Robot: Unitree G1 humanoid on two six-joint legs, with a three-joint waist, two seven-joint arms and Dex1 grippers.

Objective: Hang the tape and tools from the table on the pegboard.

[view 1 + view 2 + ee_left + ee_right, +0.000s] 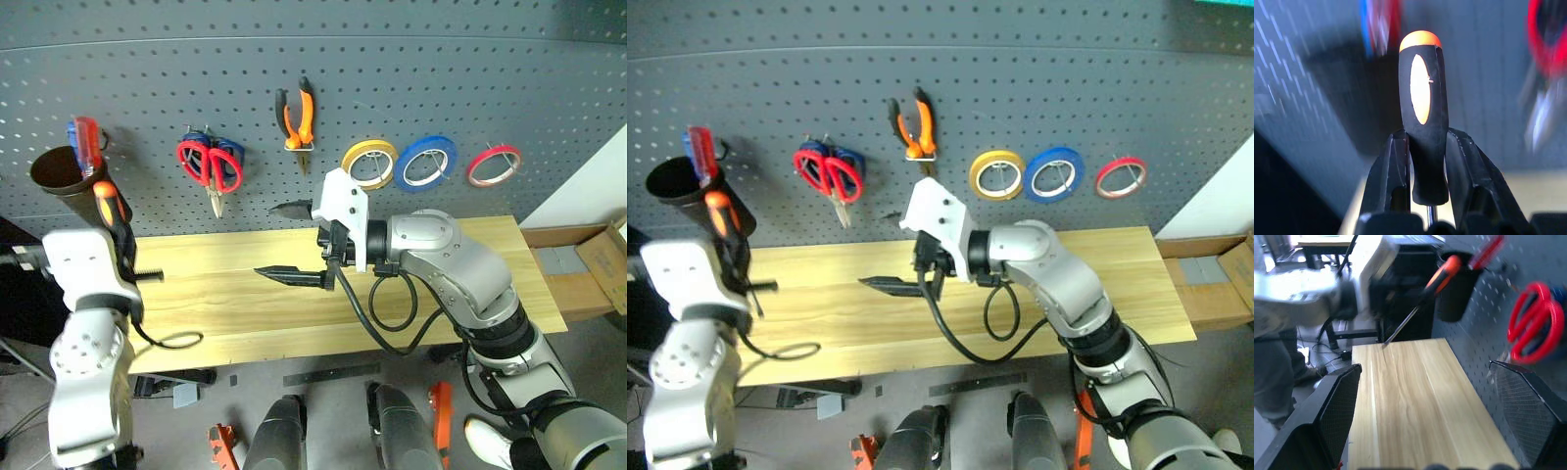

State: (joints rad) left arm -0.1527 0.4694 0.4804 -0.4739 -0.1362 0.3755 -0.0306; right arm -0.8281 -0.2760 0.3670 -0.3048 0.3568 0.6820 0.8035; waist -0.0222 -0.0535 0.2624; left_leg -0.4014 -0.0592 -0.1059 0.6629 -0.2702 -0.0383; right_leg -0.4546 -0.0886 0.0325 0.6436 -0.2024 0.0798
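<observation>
The left gripper [1422, 161] is holding the screwdriver [1422, 112] up in front of the pegboard [411, 78], its jaws clamping the lower end of the orange-and-black handle from both sides. In the head views the handle's orange tip is pointing up, just beside the dark cup [67, 176] hanging at the board's left end, and the thin shaft is sticking out below the jaws. Red-and-blue screwdrivers [85, 145] are standing in that cup.

The right gripper [294, 243] is reaching across the middle of the bench [470, 294], pointing toward the robot's left — its jaws are standing wide apart with nothing between them, and the wood below them is bare.

On the pegboard, the other task things are already hanging: the red-handled scissors [208, 166] left of centre with blue-handled scissors [204, 137] partly hidden behind them, the orange-and-black pliers [297, 117] just right of those and higher, and the thin red tape ring [493, 164] at the right end of a row, beside the blue roll [424, 162] and the yellow roll [369, 164].
</observation>
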